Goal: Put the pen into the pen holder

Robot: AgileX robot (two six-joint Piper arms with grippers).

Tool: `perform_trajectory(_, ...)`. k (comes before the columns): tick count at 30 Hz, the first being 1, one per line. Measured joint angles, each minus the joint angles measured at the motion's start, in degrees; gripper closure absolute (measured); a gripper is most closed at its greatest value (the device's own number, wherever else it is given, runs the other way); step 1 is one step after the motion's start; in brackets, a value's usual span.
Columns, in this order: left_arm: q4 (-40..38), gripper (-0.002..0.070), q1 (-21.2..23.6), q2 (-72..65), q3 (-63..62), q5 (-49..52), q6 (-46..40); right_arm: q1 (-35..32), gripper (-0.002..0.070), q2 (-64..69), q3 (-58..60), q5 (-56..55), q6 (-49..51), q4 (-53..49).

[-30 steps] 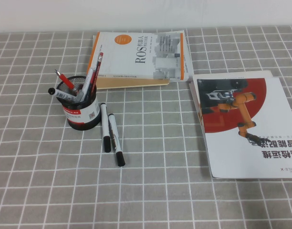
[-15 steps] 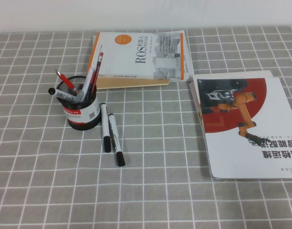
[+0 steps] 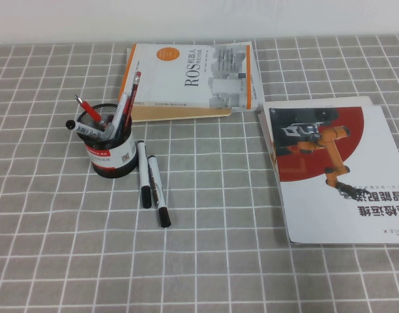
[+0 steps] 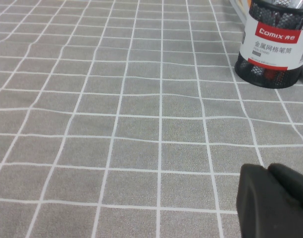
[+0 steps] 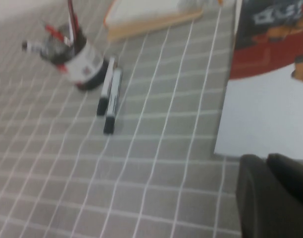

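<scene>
Two white markers with black caps lie side by side on the grey checked cloth, one (image 3: 143, 173) next to the other (image 3: 158, 190), just right of the pen holder (image 3: 113, 156). The holder is a black mesh cup with a red-and-white label, and it holds several pens, some of them red. Neither arm shows in the high view. My left gripper (image 4: 268, 169) is shut and empty, low over the cloth, with the holder (image 4: 275, 44) ahead of it. My right gripper (image 5: 267, 158) is shut and empty, well away from the markers (image 5: 110, 94) and the holder (image 5: 85, 63).
A white and orange ROS book (image 3: 193, 78) lies behind the holder. A stack of booklets with a red circle and an orange robot arm on the cover (image 3: 333, 169) lies at the right; its edge is near my right gripper (image 5: 263, 109).
</scene>
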State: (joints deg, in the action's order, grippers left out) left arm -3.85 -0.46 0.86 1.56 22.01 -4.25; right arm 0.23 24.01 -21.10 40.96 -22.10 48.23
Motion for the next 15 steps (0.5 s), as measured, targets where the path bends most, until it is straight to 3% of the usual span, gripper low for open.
perform_trajectory(11, 0.0, 0.0678, 0.0, 0.0, 0.0, 0.0, 0.0, 0.14, 0.0689, 25.27, -19.04, 17.58, -5.81, -3.98)
perform_trajectory(15, 0.0, 0.0678, 0.0, 0.0, 0.0, 0.0, 0.0, 4.25, 0.0689, 30.14, -23.26, 18.13, -3.59, -9.25)
